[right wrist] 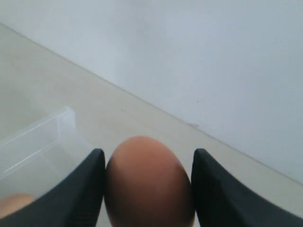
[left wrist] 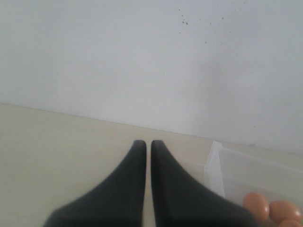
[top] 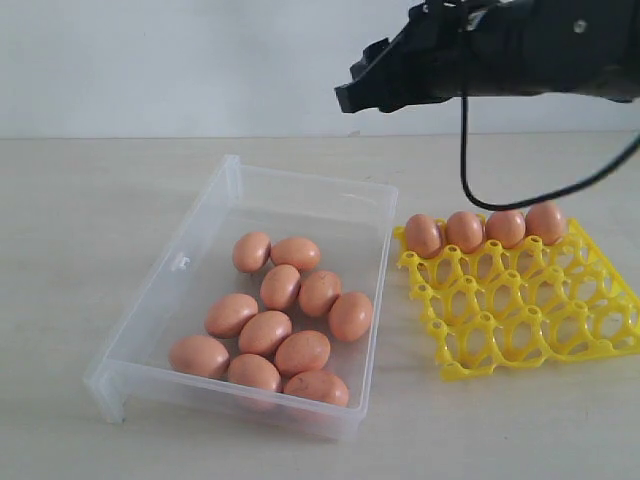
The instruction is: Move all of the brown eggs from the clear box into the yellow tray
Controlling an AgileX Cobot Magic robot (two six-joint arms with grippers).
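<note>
Several brown eggs (top: 280,286) lie loose in the clear box (top: 172,268) left of centre. To its right sits the yellow tray (top: 520,330), whose back row holds several eggs (top: 465,230). My right gripper (top: 348,97) hangs high above the box's far side. In the right wrist view this right gripper (right wrist: 147,151) is shut on one brown egg (right wrist: 149,187), both fingers against its sides. My left gripper (left wrist: 146,142) is shut on nothing over bare table, with a corner of the box (left wrist: 215,165) and some eggs (left wrist: 258,205) beside it. The left arm is out of the exterior view.
A black cable (top: 470,170) loops down from the right arm above the tray's back row. A pale wall (top: 150,60) runs behind the light table (top: 80,220).
</note>
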